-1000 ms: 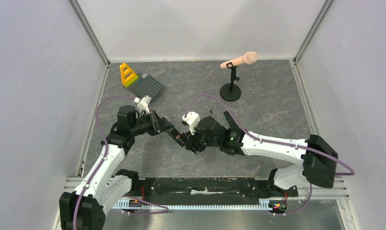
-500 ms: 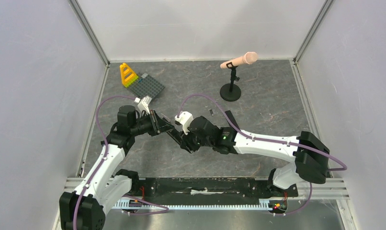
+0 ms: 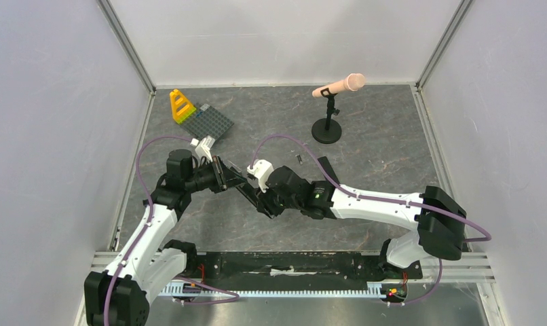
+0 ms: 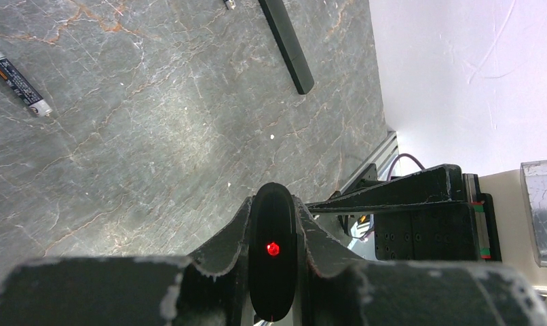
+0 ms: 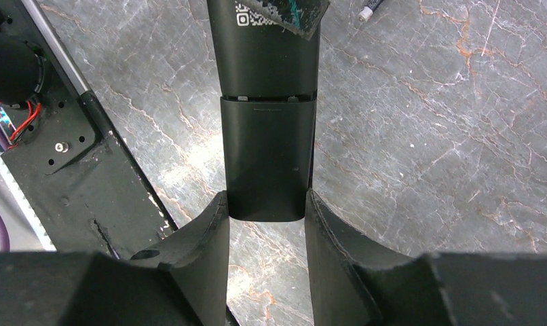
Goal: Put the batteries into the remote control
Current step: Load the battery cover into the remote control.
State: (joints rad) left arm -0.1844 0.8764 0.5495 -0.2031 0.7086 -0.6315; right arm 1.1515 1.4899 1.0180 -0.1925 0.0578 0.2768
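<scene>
Your left gripper (image 4: 273,212) is pressed tight on the remote control (image 4: 272,268). From its wrist camera you look straight down the remote's end face, where a small red dot shows. The remote is off the surface (image 5: 427,136), slung between your two grippers.

Your right gripper (image 5: 266,204) has the other end. Its fingers sit against the two long edges of the cover (image 5: 267,163), pinching that end as far as the wrist view lets you judge. A seam runs across the remote control just above the cover, which is still in place. Beyond it, on the body, a small white code label shows beside the left gripper's worn pad.

Out from the remote control:
- A dark battery (image 4: 18,76) with a silvery tip lies flat on the surface below and beyond it, well apart.
- A second battery (image 5: 368,10) lies just past the remote's left-gripper end.
- A slim black bar (image 4: 286,42) lies farther off than the dark battery, on the right arm's side.
- A grey block plate (image 3: 212,122) carrying a yellow piece (image 3: 181,105) sits well behind the remote, off to its left.
- A pink microphone (image 3: 338,86) on a black stand is well behind it, off to its right.
</scene>
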